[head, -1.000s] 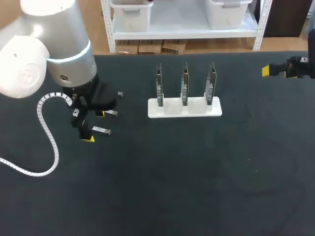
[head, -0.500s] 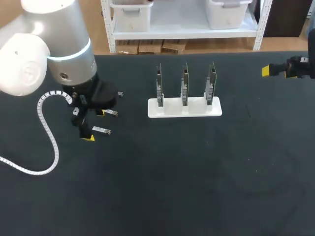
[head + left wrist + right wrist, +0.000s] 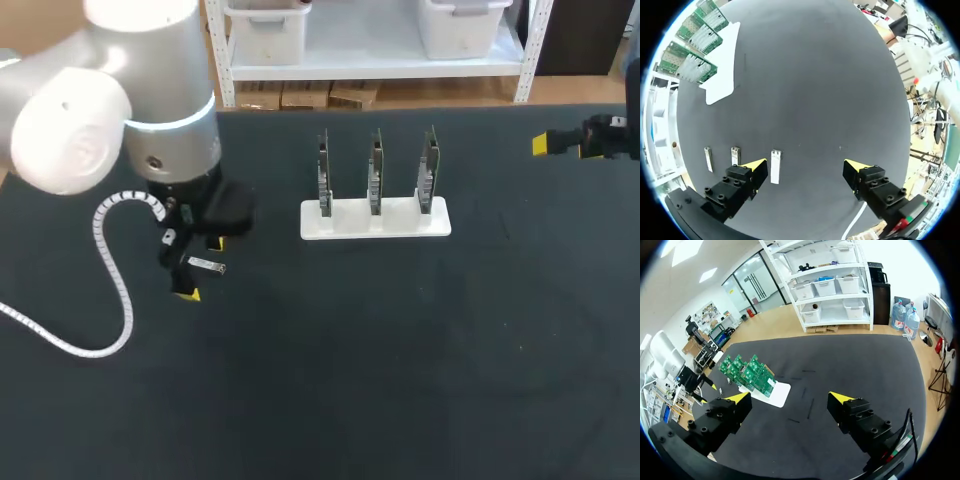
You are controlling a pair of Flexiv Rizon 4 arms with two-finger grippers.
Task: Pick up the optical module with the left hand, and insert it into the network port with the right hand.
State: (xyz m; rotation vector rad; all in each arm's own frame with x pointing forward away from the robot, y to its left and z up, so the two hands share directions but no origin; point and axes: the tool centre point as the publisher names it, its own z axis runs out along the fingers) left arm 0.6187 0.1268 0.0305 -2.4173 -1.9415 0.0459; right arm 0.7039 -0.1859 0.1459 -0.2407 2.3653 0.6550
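Three small silver optical modules lie on the black table. In the left wrist view one module [image 3: 775,166] lies flat between my left gripper's [image 3: 807,167] open fingers, close to one finger and untouched; the two others [image 3: 735,156] [image 3: 707,159] lie outside that finger. From the head view my left gripper [image 3: 201,268] hangs over the module [image 3: 207,264]. The white stand [image 3: 375,218] holds three upright green port boards [image 3: 375,170]. At the table's far right edge my right gripper [image 3: 565,143] is open and empty, and its own view [image 3: 789,399] shows the boards [image 3: 747,372] far ahead.
My left arm's white coiled cable [image 3: 110,290] hangs over the table's left part. The black table [image 3: 400,360] stretches bare in front of the stand and to the right.
My left arm has shifted to the right, bringing its open fingers around the module. The right arm has not moved.
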